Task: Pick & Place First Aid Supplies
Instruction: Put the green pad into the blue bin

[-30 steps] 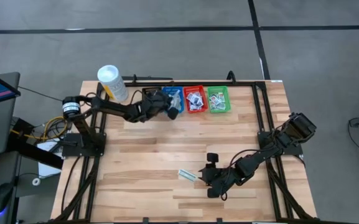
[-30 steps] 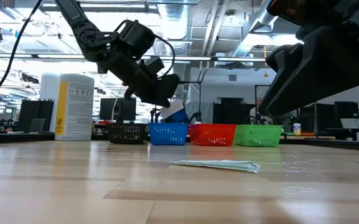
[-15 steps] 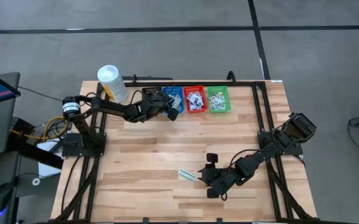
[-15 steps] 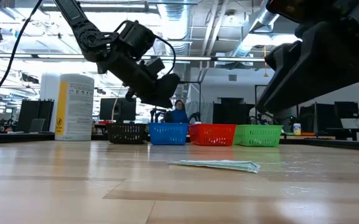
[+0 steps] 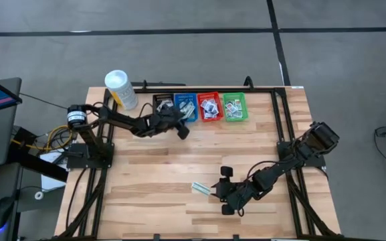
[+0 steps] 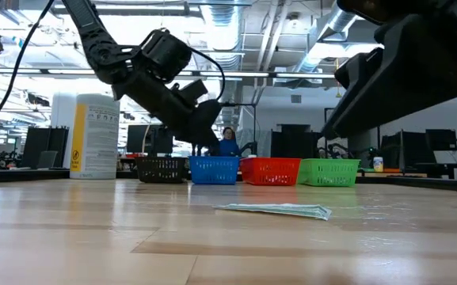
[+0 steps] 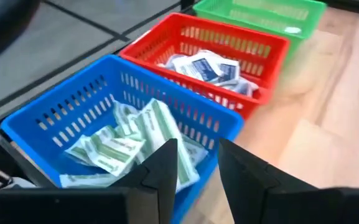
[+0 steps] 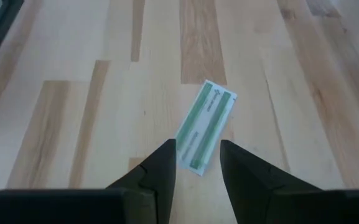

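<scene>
One pale-green strip lies flat on the wood near the table's front. My right gripper hovers open just right of it, with the strip's nearest end showing between the fingertips; I see no touch. My left gripper stands open and empty over the near wall of the blue basket. In that basket several green strips lie in a heap. The red basket holds white packets with blue print.
Black, blue, red and green baskets stand in a row along the far edge. A tall white tub stands to their left. Bare wood lies between the baskets and the strip.
My left gripper has opened and let go of a strip, which has dropped into the blue basket. It has then drawn back from over the basket toward the table's near edge.
</scene>
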